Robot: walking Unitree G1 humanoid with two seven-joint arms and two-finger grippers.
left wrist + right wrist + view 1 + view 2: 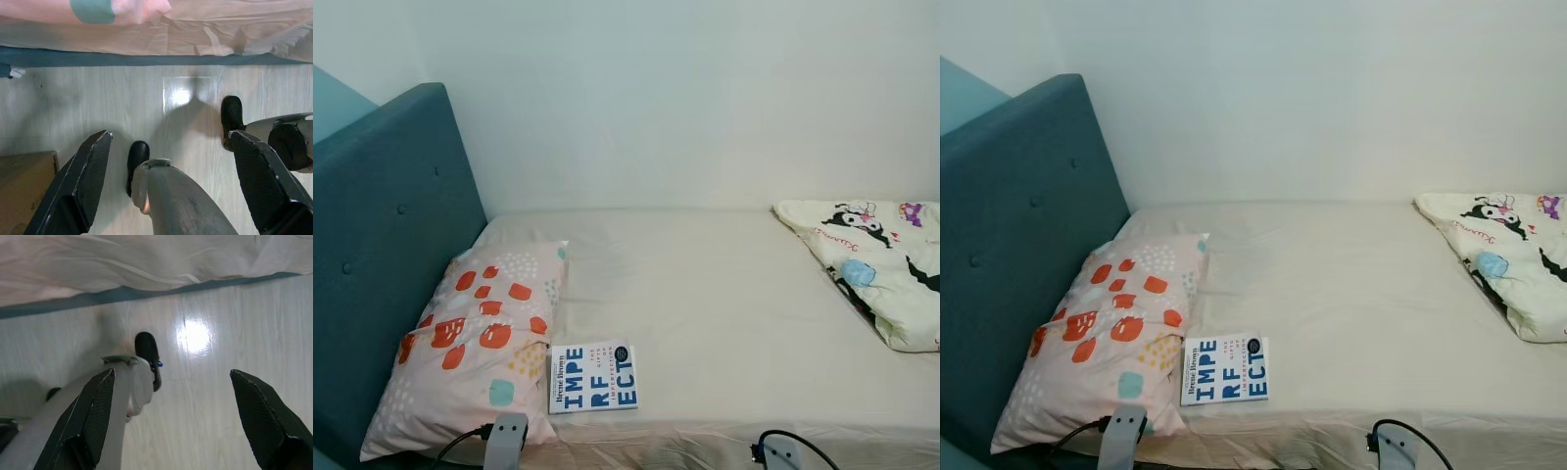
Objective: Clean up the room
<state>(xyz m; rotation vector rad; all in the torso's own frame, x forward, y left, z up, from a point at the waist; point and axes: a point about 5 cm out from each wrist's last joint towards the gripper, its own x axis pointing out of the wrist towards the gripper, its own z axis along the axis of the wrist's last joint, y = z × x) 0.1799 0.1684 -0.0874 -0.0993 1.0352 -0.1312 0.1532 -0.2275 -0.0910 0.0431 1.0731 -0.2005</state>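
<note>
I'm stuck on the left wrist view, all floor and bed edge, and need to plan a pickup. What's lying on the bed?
Observer: A book lies flat near the bed's front edge, beside the pillow.
Operator: Anything else up there?
Observer: A cartoon-print blanket is bunched at the far right of the mattress.
Operator: Is my right hand holding anything?
Observer: No, the right hand is open over bare floor, like the left hand.

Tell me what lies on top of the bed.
On the bed: a spotted pillow against the teal headboard, a blue-and-white book touching the pillow's edge, and a cartoon-print blanket bunched at the far end. Whatever is beneath pillow or blanket is hidden.
</note>
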